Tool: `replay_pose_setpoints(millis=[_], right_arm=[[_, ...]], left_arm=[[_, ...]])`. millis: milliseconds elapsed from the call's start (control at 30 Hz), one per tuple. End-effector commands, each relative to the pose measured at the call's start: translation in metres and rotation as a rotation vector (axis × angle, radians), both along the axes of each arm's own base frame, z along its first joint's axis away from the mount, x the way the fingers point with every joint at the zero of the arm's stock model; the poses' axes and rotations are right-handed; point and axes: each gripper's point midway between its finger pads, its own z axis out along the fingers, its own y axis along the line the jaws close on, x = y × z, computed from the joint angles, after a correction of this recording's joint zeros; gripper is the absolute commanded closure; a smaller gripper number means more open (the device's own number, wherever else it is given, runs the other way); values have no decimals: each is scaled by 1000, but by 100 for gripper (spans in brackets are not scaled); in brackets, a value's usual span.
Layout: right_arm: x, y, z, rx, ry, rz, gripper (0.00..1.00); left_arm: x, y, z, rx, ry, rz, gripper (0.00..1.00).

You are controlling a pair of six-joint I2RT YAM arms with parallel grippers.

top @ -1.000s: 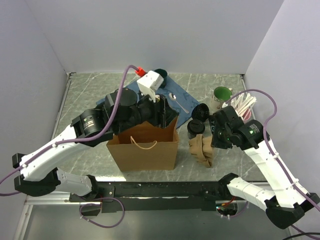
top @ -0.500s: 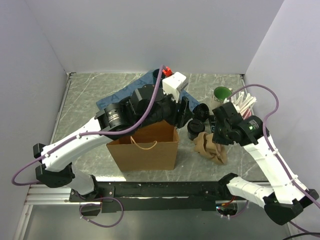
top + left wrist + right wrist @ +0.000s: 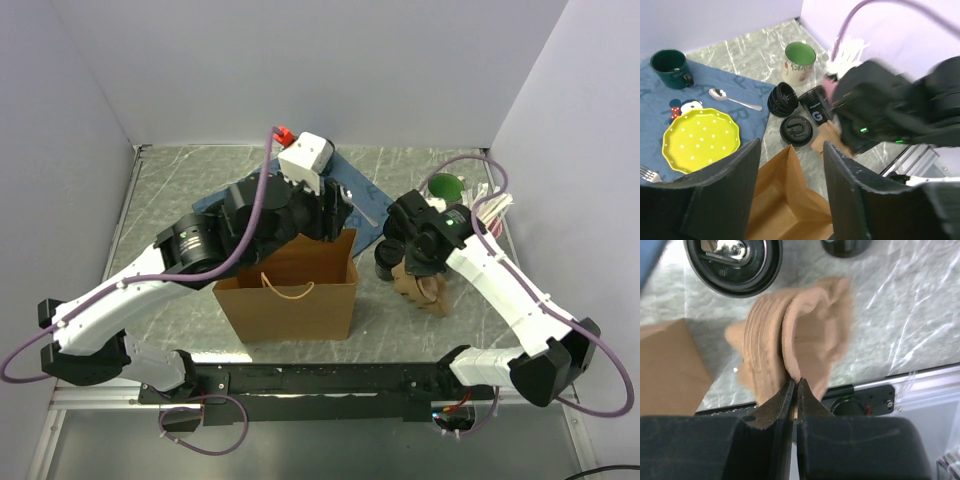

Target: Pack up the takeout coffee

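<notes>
The left gripper (image 3: 791,160) hovers over the open brown paper bag (image 3: 785,205), its fingers spread wide with nothing between them. The right gripper (image 3: 795,385) is pinched tight on the rim of a stack of brown moulded-pulp cup carriers (image 3: 790,340). The small black lidded takeout cups (image 3: 796,131) sit on the grey marble table (image 3: 750,45), between the bag and a green-lined white mug (image 3: 800,57). One stands just beside the bag; another is tilted, its white lettering showing.
</notes>
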Motion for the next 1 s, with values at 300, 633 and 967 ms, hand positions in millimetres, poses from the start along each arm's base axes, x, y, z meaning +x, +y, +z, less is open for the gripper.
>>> replay_pose_setpoints(millis=[300,633,967], right_arm=[[-26,-22,15,-98,81,23,100],[-23,-21,5,-113,88,52,100],[-14,-22,35,-82,-2,48,100]], left_arm=[[-30,-25,9,-68,69,-193,53],[-25,-52,-14,5,104,-224,57],[-22,-66,-2,-48,147,-215,68]])
